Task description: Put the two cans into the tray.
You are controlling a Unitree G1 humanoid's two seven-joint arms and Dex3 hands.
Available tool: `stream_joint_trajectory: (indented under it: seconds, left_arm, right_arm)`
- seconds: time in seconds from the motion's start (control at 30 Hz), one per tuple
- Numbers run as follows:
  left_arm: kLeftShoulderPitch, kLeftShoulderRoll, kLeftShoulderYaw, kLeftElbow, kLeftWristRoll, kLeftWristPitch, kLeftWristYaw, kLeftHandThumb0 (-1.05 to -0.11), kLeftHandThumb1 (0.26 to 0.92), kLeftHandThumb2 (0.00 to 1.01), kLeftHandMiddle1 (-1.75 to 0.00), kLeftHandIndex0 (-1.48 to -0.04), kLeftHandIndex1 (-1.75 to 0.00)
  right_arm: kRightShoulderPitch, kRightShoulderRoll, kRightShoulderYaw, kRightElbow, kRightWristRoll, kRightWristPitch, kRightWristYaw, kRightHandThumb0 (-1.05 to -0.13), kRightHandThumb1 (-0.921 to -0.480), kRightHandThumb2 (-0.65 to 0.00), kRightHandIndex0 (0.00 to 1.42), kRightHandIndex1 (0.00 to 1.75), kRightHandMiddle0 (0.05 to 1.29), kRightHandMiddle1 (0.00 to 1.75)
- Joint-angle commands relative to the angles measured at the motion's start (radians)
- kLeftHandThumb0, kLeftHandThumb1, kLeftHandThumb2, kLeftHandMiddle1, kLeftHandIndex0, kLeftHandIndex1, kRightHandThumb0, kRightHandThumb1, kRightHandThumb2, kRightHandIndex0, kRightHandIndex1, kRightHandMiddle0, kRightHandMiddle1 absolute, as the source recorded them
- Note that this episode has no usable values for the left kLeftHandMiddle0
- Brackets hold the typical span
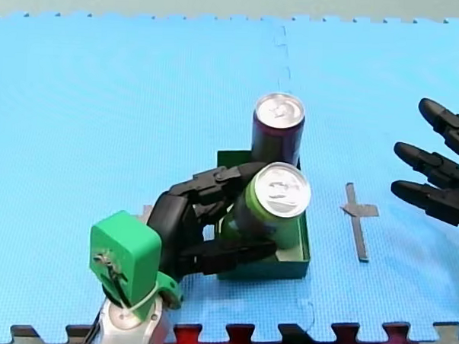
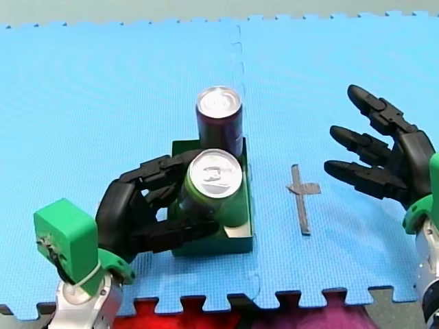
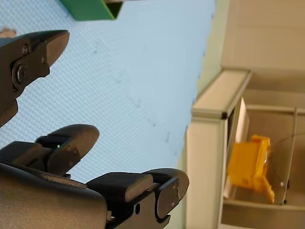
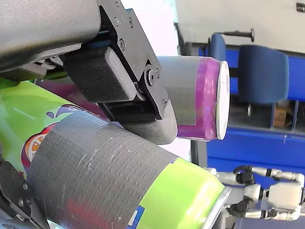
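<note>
Mat [image 1: 103, 98]: left hand [image 1: 191, 222] grips green can [image 1: 274, 203] in tray [image 1: 285, 263] by purple can [image 1: 277, 137]; right hand [image 2: 384, 164] released near tape [image 1: 358, 223].

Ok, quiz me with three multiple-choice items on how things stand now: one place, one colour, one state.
1. Where does the purple can stand?
A) at the tray's far end
B) on the grey tape mark
C) on the bare mat by the front edge

2. What colour is the can held by the left hand?
A) red
B) green
C) blue

3. What is the right hand doing?
A) gripping a can
B) pressing on the tray
C) open, holding nothing

Answers:
1 A, it is upright by the tray's far wall.
2 B, the green can is tilted over the tray in that grasp.
3 C, it is off to the tray's right.
</note>
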Motion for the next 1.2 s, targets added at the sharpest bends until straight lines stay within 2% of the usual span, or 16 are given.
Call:
stream_joint_trajectory:
  seconds: [0.0,0.4,0.57,0.93,1.17]
  left_arm:
    - [0.003,0.004,0.0,0.01,-0.001,0.013,0.002,-0.365,0.745,0.0,0.0,-1.28,0.0]
    - [-0.002,0.001,0.005,0.023,-0.006,0.018,0.009,-0.368,0.745,0.0,0.0,-1.28,0.0]
    - [-0.005,-0.01,0.025,0.028,-0.052,0.0,-0.027,-0.372,0.744,0.0,0.0,-1.28,0.0]
    - [0.019,-0.021,0.037,-0.036,-0.107,0.029,-0.077,-0.377,0.742,0.0,0.0,-1.28,0.0]
    - [0.032,-0.014,0.031,-0.058,-0.08,0.033,-0.062,-0.377,0.739,0.0,0.0,-1.28,0.0]
  right_arm:
    - [-0.001,-0.004,-0.001,-0.005,0.0,-0.005,-0.002,-0.64,-0.705,-0.001,0.54,0.0,0.39,0.0]
    - [-0.001,-0.009,-0.004,-0.001,0.002,-0.002,0.002,-0.637,-0.705,0.0,0.54,0.0,0.4,0.0]
    - [-0.002,-0.011,-0.004,-0.001,0.002,-0.001,0.005,-0.635,-0.707,-0.001,0.55,0.0,0.4,0.0]
    - [0.0,-0.014,0.003,-0.001,-0.005,0.0,0.003,-0.624,-0.71,-0.001,0.54,0.0,0.4,0.0]
    - [0.0,-0.013,0.004,0.0,-0.006,0.0,0.0,-0.624,-0.712,-0.001,0.54,0.0,0.4,0.0]
